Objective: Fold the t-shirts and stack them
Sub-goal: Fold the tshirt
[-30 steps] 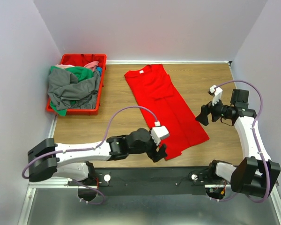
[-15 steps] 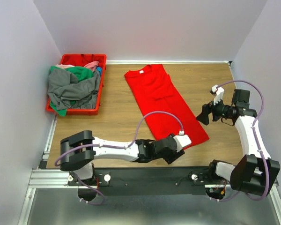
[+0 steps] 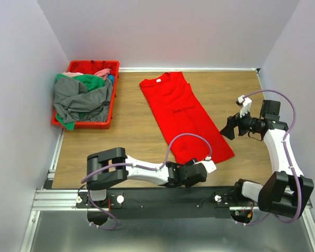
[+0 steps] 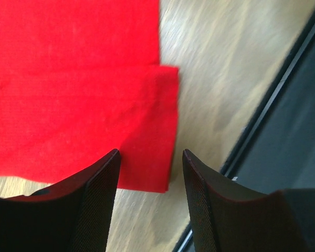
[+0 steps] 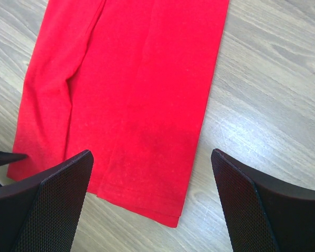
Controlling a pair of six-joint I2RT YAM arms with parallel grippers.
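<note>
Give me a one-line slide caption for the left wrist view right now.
Left pincer, jaws apart, poised over a hem corner of the red t-shirt on the wooden table.

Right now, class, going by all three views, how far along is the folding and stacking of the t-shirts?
Done: the red t-shirt lies flat, its sides apparently folded into a long strip. In hand: the left gripper, open, sits at its near hem corner; the right gripper hovers open. Left: the cross folds, and the heaped shirts in the crate. No stack yet.
</note>
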